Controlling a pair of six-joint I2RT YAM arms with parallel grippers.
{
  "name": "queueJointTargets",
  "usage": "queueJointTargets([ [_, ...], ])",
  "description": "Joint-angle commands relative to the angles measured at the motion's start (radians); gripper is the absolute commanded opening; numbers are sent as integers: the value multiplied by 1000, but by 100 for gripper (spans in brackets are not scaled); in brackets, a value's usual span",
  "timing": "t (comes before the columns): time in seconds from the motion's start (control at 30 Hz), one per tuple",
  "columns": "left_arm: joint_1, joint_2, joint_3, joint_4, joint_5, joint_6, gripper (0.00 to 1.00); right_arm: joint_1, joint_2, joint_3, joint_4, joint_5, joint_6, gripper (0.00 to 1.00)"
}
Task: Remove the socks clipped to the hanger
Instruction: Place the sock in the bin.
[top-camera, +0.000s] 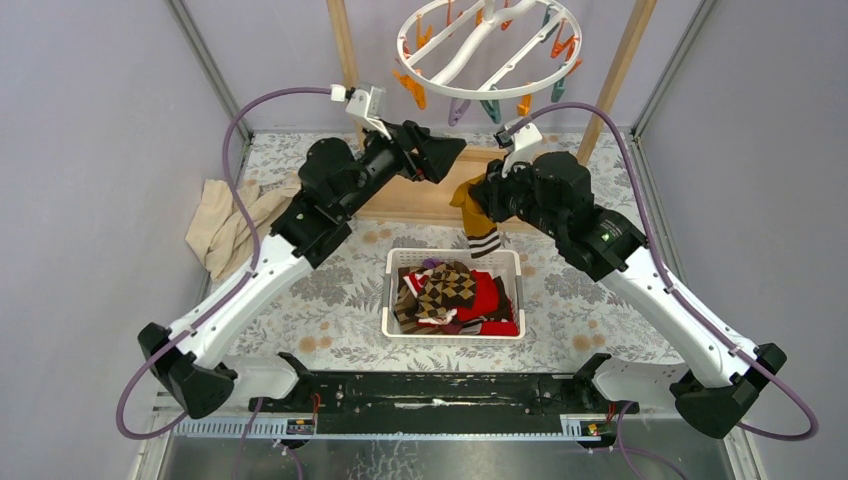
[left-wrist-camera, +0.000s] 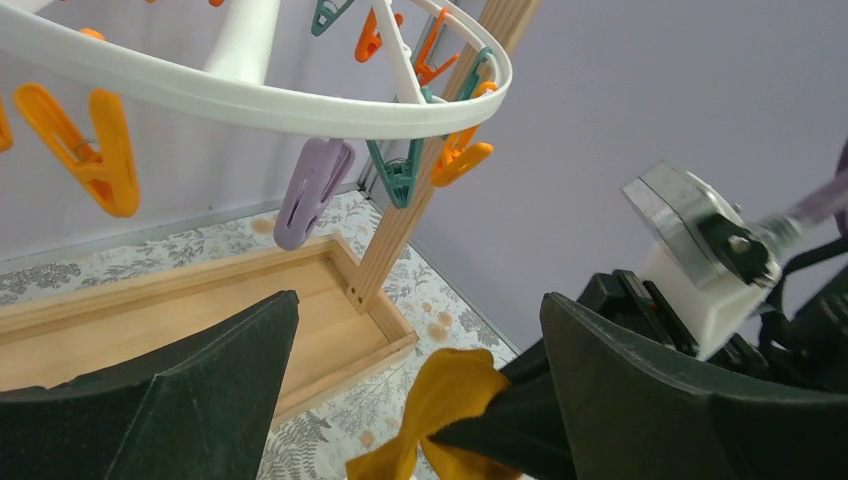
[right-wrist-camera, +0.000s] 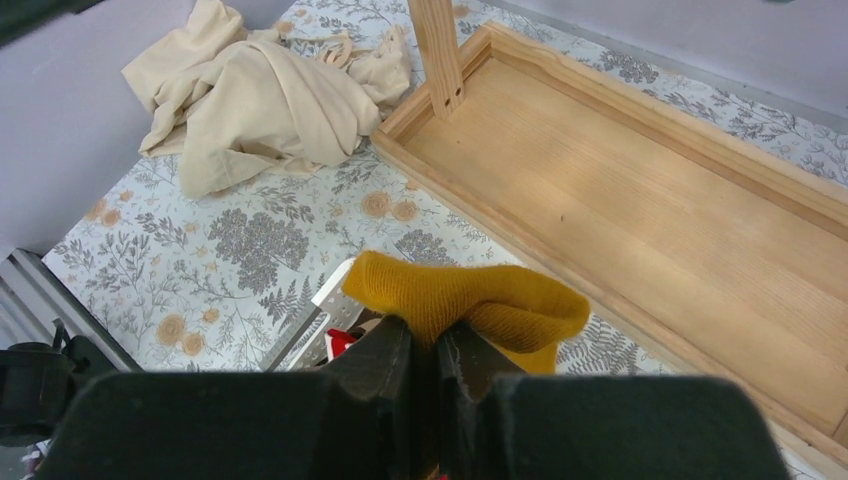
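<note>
Overhead, the hanger (top-camera: 487, 45) hangs at the far side of the table and no sock shows on its clips. The right gripper (top-camera: 483, 188) is pinched on a mustard sock (top-camera: 472, 215), which dangles with its long axis straight down and its striped end just over the far rim of the white basket (top-camera: 420, 253), where the other socks (top-camera: 455, 295) lie. The basket therefore sits toward the arm bases from that claw, and the right arm looks best placed to drop the sock in. The left gripper (top-camera: 440, 158) stands spread wide and empty. From the left wrist, its jaws gape below the hanger's ring (left-wrist-camera: 250, 100), with the mustard sock (left-wrist-camera: 440, 400) low between them. From the right wrist, the fingers (right-wrist-camera: 385, 360) press together on the folded mustard sock (right-wrist-camera: 470, 300) above the patterned table (right-wrist-camera: 200, 270).
</note>
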Motion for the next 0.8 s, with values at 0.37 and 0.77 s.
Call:
queueJointTargets([
  [0.37, -4, -266, -149, -291, -120, -6, 99, 0, 58, 104, -62, -169, 40, 0],
  [0.77, -5, -394, -228, -395, -166, -12, 99, 153, 161, 218, -145, -156, 51, 0],
])
